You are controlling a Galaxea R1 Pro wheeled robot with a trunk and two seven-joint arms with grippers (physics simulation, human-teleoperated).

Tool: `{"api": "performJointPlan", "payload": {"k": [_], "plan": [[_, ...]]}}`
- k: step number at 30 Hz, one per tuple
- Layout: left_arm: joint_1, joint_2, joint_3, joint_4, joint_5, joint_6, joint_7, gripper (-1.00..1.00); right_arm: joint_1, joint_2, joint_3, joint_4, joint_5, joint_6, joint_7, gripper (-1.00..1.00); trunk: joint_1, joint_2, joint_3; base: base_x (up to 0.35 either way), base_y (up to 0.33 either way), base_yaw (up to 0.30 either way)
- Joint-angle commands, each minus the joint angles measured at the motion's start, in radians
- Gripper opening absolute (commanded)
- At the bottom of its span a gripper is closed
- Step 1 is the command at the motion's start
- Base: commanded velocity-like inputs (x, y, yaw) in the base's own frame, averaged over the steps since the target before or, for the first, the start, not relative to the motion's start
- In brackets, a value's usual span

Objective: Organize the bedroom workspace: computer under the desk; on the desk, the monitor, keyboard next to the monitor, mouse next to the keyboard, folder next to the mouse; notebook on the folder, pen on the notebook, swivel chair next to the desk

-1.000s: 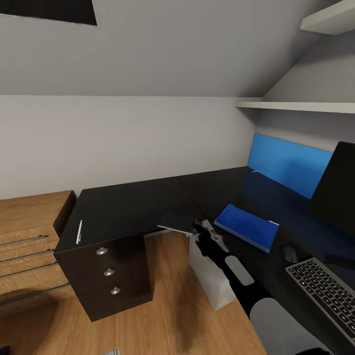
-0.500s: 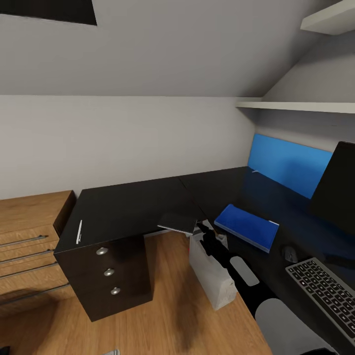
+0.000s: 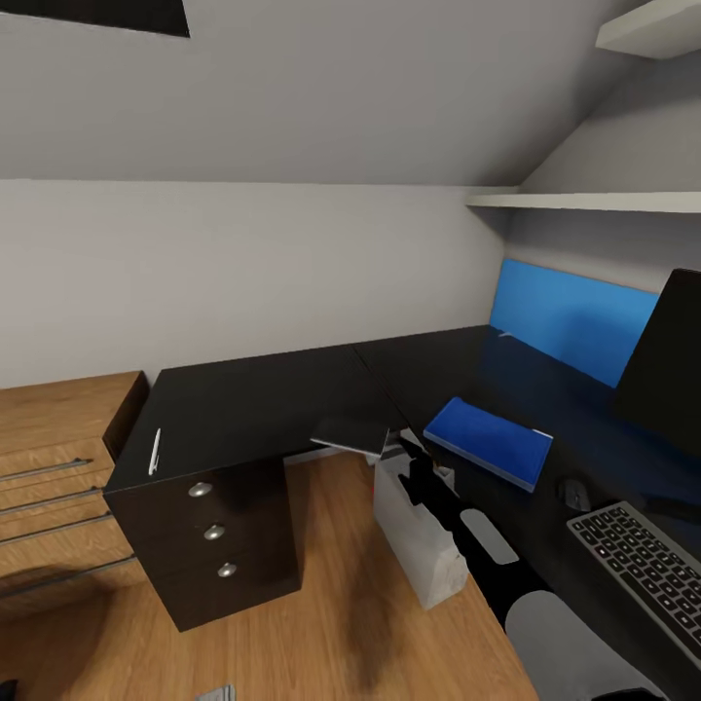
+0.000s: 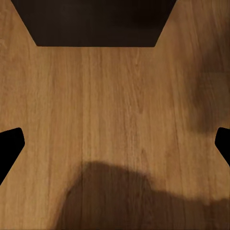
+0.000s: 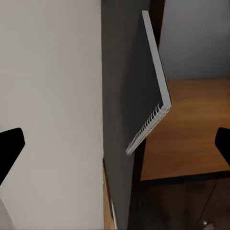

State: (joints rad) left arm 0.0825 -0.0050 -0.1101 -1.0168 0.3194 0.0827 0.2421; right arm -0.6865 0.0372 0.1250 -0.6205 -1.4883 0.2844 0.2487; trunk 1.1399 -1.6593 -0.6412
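Right gripper (image 5: pixel 115 143) jaws spread wide, near the notebook (image 3: pixel 352 435) overhanging the desk (image 3: pixel 253 409) edge at frame centre. Left gripper (image 4: pixel 115 141) open over floor (image 4: pixel 115 110).

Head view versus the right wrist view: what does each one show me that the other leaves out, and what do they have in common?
Head view's extras: the blue folder, mouse, keyboard and monitor on the black desk, a white pen near its left edge, and three drawers below.

Right wrist view's extras: the spiral binding of the grey notebook up close, framed by the open right gripper.

Shared: that notebook, jutting off the desk edge, and the wooden floor.
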Motion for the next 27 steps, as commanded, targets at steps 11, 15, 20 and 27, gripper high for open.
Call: {"api": "performJointPlan", "payload": {"k": [11, 15, 20, 27], "plan": [[0.0, 0.0, -0.002, -0.002, 0.007, 0.0, 0.006, 1.0, -0.001, 0.004, -0.004, 0.009, -0.059, -0.005, 0.001, 1.0, 0.042, -0.078, -0.035, 0.0, 0.0, 0.0], [0.0, 0.0, -0.002, -0.002, 0.007, 0.0, 0.006, 1.0, -0.001, 0.005, -0.002, 0.01, -0.062, -0.009, 0.0, 1.0, 0.046, -0.085, -0.038, 0.0, 0.0, 0.0], [0.0, 0.0, -0.002, -0.002, 0.007, 0.0, 0.007, 1.0, -0.001, 0.007, 0.0, 0.01, -0.061, -0.017, -0.001, 1.0, 0.058, -0.106, -0.048, 0.0, 0.0, 0.0], [0.0, 0.0, -0.002, -0.003, 0.007, 0.0, 0.007, 1.0, -0.001, 0.007, 0.001, 0.01, -0.061, -0.022, -0.003, 1.0, 0.084, -0.155, -0.07, 0.0, 0.0, 0.0]]}}
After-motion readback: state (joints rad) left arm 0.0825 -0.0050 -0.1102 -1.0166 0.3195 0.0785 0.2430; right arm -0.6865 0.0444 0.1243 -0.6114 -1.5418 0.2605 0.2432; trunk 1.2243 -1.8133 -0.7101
